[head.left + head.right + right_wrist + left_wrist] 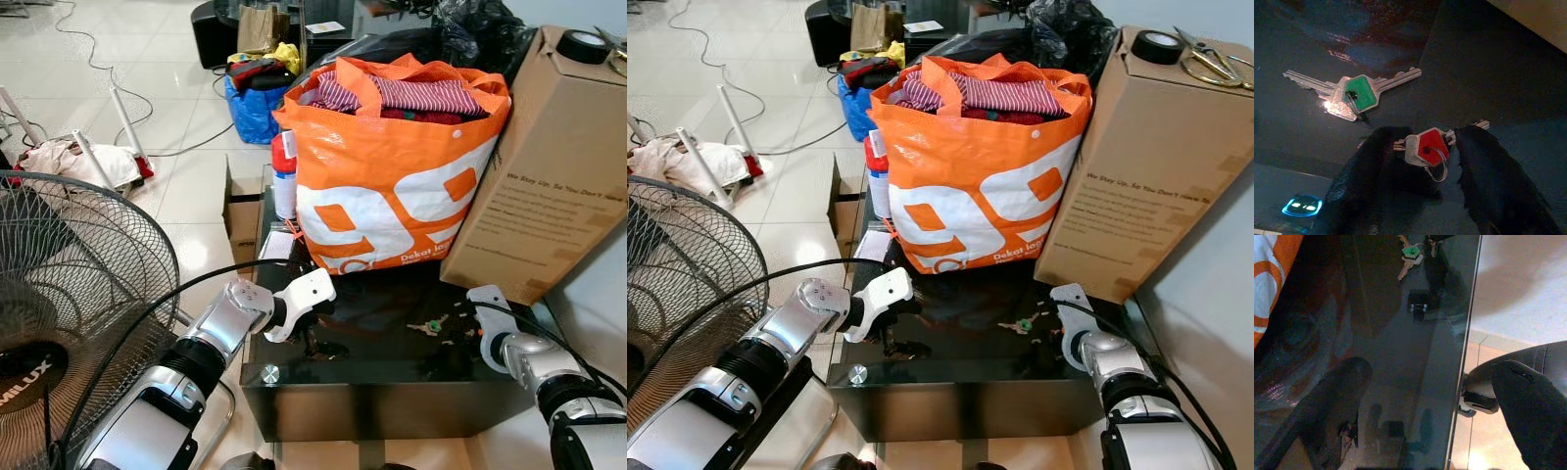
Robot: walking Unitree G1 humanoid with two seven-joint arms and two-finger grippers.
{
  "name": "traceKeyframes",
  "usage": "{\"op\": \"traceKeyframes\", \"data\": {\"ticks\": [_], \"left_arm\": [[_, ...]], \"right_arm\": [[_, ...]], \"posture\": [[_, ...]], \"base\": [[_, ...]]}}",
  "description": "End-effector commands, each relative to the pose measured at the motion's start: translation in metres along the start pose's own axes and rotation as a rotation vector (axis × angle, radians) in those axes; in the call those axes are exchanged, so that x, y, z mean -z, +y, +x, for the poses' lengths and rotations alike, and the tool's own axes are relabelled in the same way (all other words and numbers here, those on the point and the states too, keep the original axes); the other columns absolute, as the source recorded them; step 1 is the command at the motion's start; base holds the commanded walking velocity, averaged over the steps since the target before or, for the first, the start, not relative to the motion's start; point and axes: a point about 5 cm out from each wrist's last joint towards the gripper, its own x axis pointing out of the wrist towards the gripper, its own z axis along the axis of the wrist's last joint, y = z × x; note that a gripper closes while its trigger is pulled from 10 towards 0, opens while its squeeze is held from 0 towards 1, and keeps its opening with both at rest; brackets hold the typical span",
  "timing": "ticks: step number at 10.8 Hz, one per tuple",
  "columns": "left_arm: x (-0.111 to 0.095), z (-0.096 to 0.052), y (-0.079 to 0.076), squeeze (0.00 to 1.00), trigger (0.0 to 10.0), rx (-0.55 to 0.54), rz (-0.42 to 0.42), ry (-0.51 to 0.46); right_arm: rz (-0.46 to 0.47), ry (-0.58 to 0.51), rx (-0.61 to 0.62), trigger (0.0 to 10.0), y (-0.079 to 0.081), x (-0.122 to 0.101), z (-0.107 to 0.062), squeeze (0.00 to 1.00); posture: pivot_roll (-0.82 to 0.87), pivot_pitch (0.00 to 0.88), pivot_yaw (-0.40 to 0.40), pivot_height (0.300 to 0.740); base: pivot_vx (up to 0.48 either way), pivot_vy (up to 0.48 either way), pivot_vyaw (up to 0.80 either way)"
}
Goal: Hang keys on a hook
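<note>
Two bunches of keys lie on the glossy black table (392,377). The green-capped bunch (1359,93) rests near the table's middle right (428,325). A red-capped bunch (1427,147) lies just to the right of it, between the two black fingers of my right gripper (1432,196). That gripper (458,331) is low over the table's right side and open around the red bunch. My left gripper (312,338) hovers open over the table's front left; one finger (1332,406) is above the glass, the other finger (1533,411) is past the table's edge.
A full orange shopping bag (392,186) and a tall cardboard box (549,166) with a tape roll (585,44) on top crowd the table's back. A standing fan (59,323) is close on my left. A spray can (284,176), a blue bag (253,103) and cables lie beyond.
</note>
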Motion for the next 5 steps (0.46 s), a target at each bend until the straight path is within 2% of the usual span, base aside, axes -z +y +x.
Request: {"op": "traceKeyframes", "data": {"ticks": [1,5], "left_arm": [[-0.0022,-0.0009,0.0023,0.00,10.0,-0.005,0.013,0.007],[-0.0023,-0.0003,0.0020,0.00,10.0,0.001,0.011,0.002]], "right_arm": [[0.026,0.023,0.005,0.0,0.0004,0.0078,0.0004,0.00],[0.021,0.029,0.003,0.0,0.0037,0.0089,0.0017,0.00]], "posture": [[-0.15,0.000,-0.018,0.740],[-0.16,0.000,-0.013,0.740]], "base": [[0.000,0.000,0.00],[0.000,0.000,0.00]]}}
